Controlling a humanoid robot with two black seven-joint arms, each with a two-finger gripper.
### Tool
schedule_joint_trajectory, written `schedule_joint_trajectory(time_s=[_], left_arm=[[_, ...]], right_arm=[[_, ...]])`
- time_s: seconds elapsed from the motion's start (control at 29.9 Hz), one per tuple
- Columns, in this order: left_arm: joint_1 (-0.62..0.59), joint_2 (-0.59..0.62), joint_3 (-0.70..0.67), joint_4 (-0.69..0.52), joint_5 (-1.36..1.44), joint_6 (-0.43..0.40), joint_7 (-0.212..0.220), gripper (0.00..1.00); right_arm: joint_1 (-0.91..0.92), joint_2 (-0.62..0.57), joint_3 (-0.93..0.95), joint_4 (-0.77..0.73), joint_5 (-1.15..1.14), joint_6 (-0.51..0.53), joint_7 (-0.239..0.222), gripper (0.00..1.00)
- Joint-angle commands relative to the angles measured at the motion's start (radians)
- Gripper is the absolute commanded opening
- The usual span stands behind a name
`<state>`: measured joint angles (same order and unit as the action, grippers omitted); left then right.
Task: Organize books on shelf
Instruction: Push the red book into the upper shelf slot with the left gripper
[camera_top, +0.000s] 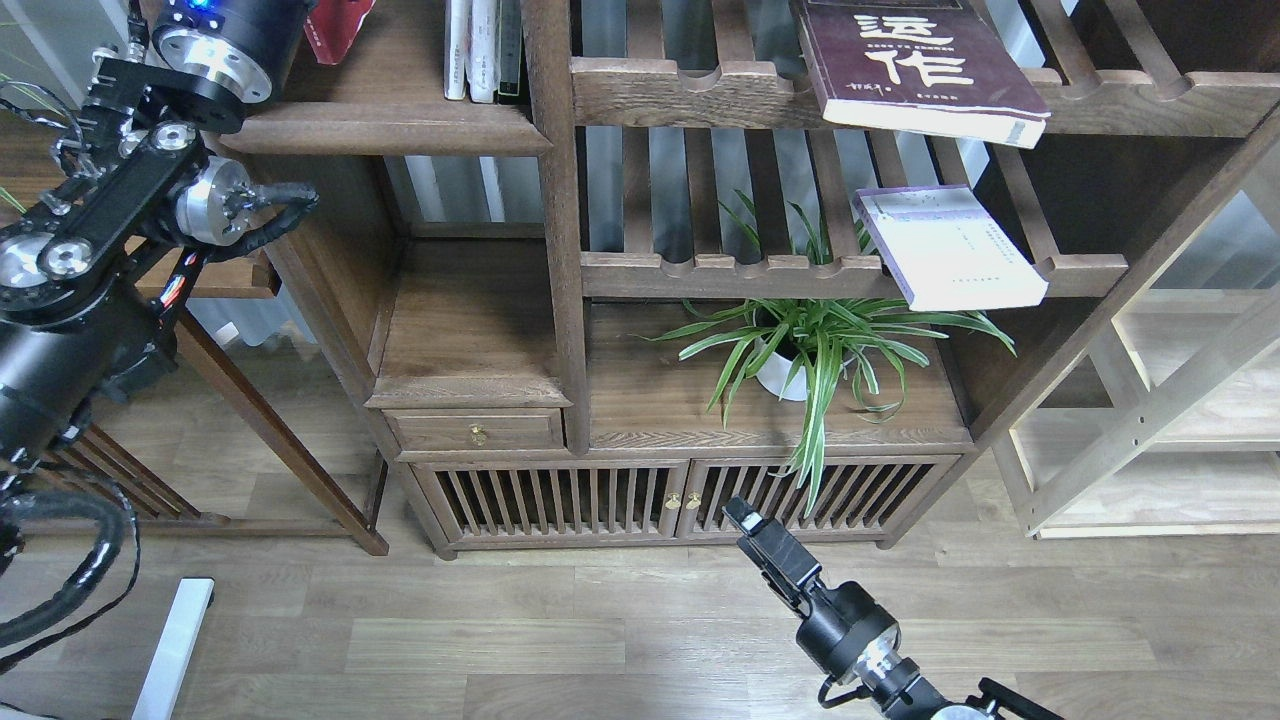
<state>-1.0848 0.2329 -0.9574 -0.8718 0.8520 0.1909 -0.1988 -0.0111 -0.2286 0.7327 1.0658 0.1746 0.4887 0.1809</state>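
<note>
Red book being placed on shelf by L arm; two more bks pending.
Head view: red book (338, 25) being carried at top edge over shelf (385, 128), L gripper hidden, fingers can't tell. Maroon book (915, 65) and pale book (950, 248) lying on slatted racks. R gripper (745, 517) being held low, idle; fingers apparently together.

1 head view only, high, facing forward and down onto the bookcase (560, 300) front and wood floor (500, 640). Mid-range. Left arm (90, 280) enters left edge, right arm (850, 640) from bottom edge.
</note>
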Motion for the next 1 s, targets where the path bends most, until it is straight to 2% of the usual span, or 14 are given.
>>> schedule_joint_trajectory(time_s=[0.0,0.27,0.5,0.97], left_arm=[[-0.039,-0.023,0.032,0.074,-0.033,-0.002,-0.017,0.00],[-0.116,-0.035,0.216,0.180,-0.208,-0.002,-0.091,0.00],[-0.136,-0.035,0.249,0.232,-0.225,-0.004,-0.091,0.00],[-0.185,-0.093,0.282,0.361,-0.225,-0.079,-0.108,0.00]], right_arm=[[-0.004,-0.002,0.001,0.000,-0.007,0.000,-0.001,0.99],[-0.004,-0.002,-0.001,0.019,-0.020,0.000,-0.001,0.99],[-0.013,-0.002,0.001,0.031,-0.030,0.000,-0.001,0.99],[-0.036,-0.011,0.001,0.036,-0.035,0.000,-0.001,0.99]])
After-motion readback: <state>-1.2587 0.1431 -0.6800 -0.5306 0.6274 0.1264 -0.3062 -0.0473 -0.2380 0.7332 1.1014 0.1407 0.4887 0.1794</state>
